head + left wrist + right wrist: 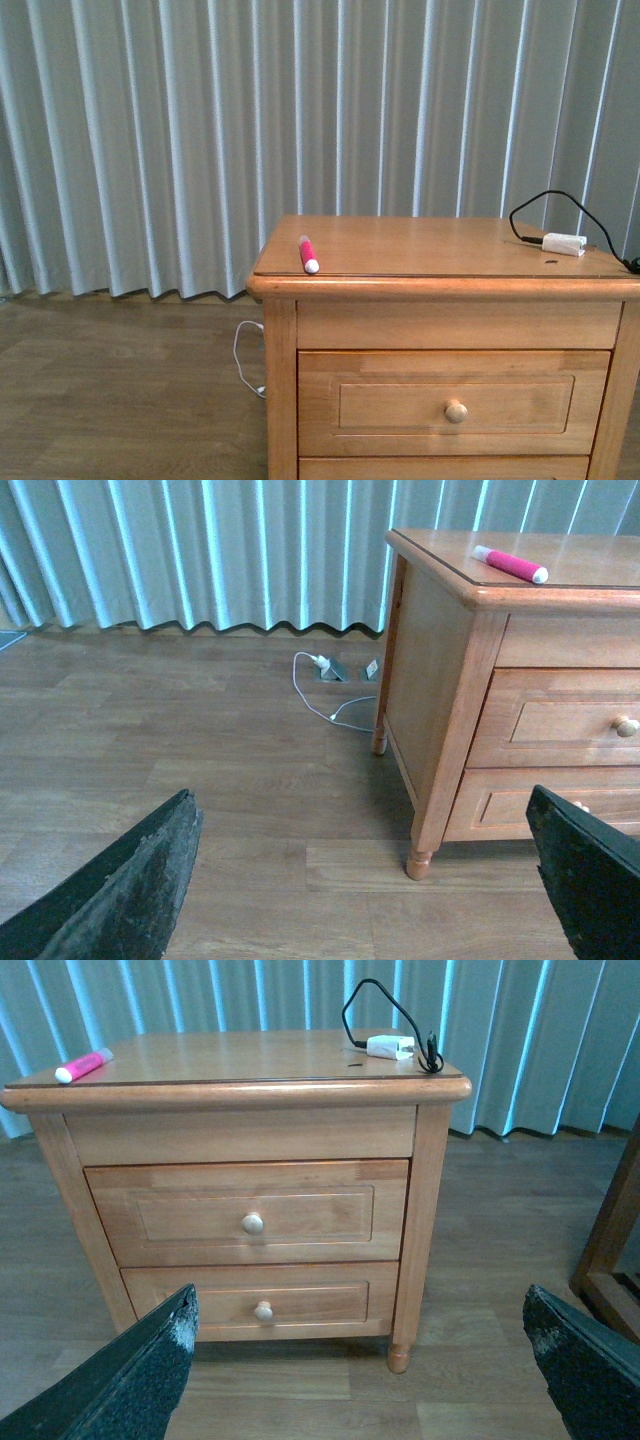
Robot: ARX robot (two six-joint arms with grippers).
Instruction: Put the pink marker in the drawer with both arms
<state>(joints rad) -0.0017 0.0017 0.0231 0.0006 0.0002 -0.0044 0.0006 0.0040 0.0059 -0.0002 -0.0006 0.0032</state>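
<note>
Pink marker (308, 254) laid on nightstand (440, 290) top near corner, well ahead of and above both grippers. Arms hidden from front view; lower drawer (440, 468) cut off there. Drawer (520, 375) shut. Curtain (150, 140) behind, wood floor (120, 390) below, white plug (563, 243) at opposite corner. Left gripper (360, 810) and right gripper (360, 1300) spread wide, nothing held, only fingertips shown.

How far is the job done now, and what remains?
Nothing looks done yet. The pink marker lies on the nightstand top near its front left corner, and the upper drawer is closed. Nothing is in hand: the left gripper and the right gripper are open and empty, away from the nightstand. Left: open the drawer, put the marker inside.
</note>
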